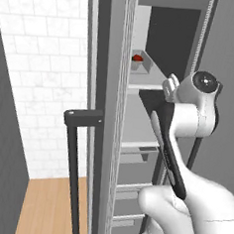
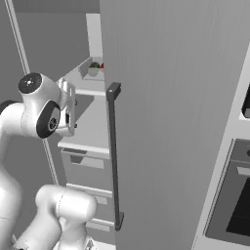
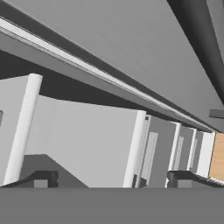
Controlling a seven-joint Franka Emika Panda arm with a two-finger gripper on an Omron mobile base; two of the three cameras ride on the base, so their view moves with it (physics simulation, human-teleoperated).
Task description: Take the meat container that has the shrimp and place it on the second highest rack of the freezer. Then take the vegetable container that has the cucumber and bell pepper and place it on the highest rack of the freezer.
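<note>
The claw (image 3: 111, 179) stands spread wide, pinching nothing, its two dark square tips at either side of the hand view; under it lies the second highest rack (image 3: 83, 140), a flat, smooth light-grey board with a rounded pale front lip. Above the claw, on the highest rack (image 1: 146, 85), sits a pale bin (image 1: 141, 65) with the round red bell pepper (image 1: 138, 57). The freezer (image 1: 107, 138) is a tall grey cabinet, door open, its dark bar handle (image 2: 114, 156) beside the claw; drawers below; white tile wall and wooden floor beyond.
</note>
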